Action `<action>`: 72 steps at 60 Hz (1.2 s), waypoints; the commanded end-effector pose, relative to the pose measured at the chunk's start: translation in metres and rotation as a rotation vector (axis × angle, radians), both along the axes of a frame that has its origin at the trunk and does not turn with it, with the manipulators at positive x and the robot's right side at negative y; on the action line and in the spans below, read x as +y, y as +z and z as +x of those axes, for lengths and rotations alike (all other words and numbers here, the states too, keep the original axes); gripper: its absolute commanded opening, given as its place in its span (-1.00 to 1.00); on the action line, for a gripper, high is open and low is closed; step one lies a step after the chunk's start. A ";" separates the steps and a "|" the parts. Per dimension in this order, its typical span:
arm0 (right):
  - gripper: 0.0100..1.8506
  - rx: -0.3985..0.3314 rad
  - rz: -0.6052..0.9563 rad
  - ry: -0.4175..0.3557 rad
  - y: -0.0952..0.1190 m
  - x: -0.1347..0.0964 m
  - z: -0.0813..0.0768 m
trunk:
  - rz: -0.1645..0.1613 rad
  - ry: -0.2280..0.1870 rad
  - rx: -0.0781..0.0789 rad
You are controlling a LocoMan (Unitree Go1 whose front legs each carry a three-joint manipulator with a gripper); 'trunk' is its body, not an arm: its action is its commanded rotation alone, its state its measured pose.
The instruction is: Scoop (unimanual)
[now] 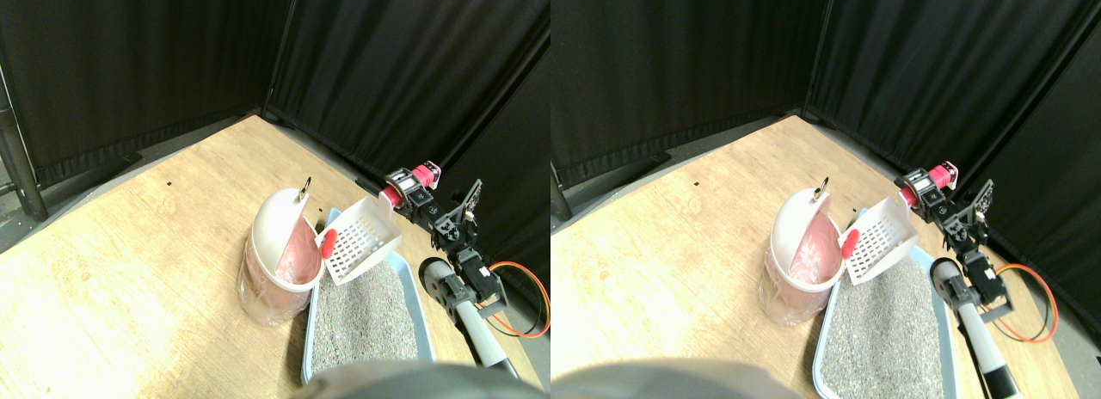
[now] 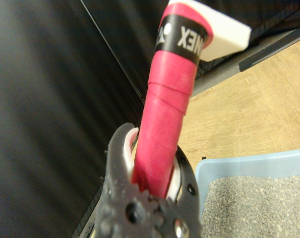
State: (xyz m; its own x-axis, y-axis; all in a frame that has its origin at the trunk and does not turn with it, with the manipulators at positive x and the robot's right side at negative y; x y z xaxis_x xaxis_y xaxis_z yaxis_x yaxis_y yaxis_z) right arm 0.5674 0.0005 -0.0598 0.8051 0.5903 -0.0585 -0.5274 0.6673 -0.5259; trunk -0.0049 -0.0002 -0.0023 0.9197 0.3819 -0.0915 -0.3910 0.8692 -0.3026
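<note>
The scoop [image 1: 365,237] was a white plastic one with a grid of slots in its bowl and a thick handle [image 2: 170,104] wrapped in pink tape. It was judged to be light and stiff, and the tape was thought to make the handle soft and not slippery. The handle was judged to be the right place to hold it, since the thin slotted bowl could bend or crack if squeezed.

In the wrist view the handle was seen pinched by the right end effector [image 2: 152,186], with a jaw pressed against each side of the pink tape.

The scoop was held up in the air, above the far end of the pale blue tray [image 1: 315,317] of grey litter [image 1: 365,317]. The tray lay near the right edge of the desk [image 1: 129,270]. The long line of the scoop ran from the handle, toward the right edge of the desk, to the bowl, toward the middle. The bowl was tipped toward the open mouth of the white bin [image 1: 279,248] with its swing lid, which stood just beside the tray. A small red thing [image 1: 329,243] was seen at the bowl's rim, right at the bin's mouth. Whether it was still touching the scoop could not be told.
</note>
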 end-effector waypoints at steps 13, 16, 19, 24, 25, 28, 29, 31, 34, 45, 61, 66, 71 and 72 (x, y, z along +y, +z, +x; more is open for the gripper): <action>-0.77 -0.002 0.121 -0.017 0.026 0.009 -0.013 | -0.014 0.094 0.009; -0.76 0.001 0.145 -0.010 0.027 0.008 -0.014 | -0.014 0.094 0.009; -0.73 0.002 0.152 -0.006 0.026 0.008 -0.015 | -0.014 0.094 0.009; -0.76 0.021 0.149 -0.030 0.027 0.008 -0.016 | -0.013 0.095 0.008; -0.76 0.024 0.147 -0.032 0.026 0.009 -0.017 | -0.013 0.095 0.008; -0.79 0.022 0.142 -0.028 0.026 0.009 -0.018 | -0.013 0.094 0.008; -0.78 0.021 0.142 -0.028 0.025 0.009 -0.018 | -0.013 0.094 0.008; -0.77 0.020 0.140 -0.028 0.025 0.009 -0.018 | -0.013 0.094 0.008; -0.75 0.016 0.137 -0.024 0.024 0.009 -0.019 | -0.012 0.094 0.007; -0.70 0.000 0.102 0.009 0.018 0.012 -0.024 | -0.015 0.092 0.005; -0.66 -0.003 0.134 0.006 0.017 0.007 -0.022 | -0.008 0.086 0.008; -0.67 0.008 0.160 -0.013 0.016 0.004 -0.021 | -0.002 0.076 0.011; -0.75 0.032 0.190 -0.055 0.016 -0.002 -0.019 | 0.005 0.063 0.011; -0.78 0.036 0.196 -0.057 0.016 -0.004 -0.019 | 0.008 0.059 0.012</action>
